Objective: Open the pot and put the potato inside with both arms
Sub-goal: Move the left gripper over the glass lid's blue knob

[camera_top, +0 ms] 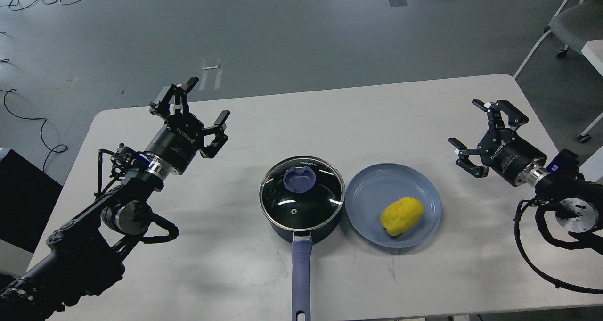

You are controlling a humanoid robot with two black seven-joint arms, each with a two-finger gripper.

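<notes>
A dark navy pot [301, 226] stands at the table's front centre, its long blue handle [301, 274] pointing toward me. The glass lid [302, 191] with its blue knob [300, 179] rests on the pot. To the right of the pot, a yellow potato [402, 215] lies on a blue plate [372, 189]. My left gripper [200, 103] hovers open at the table's left, well away from the pot. On the far right my right gripper [471, 125] hangs open, clear of the plate. Neither holds anything.
The white table [330, 118] ends just behind the grippers, with grey floor beyond. A chair [572, 24] stands off the back right corner. Cables [532, 245] loop from my right arm over the table's right edge.
</notes>
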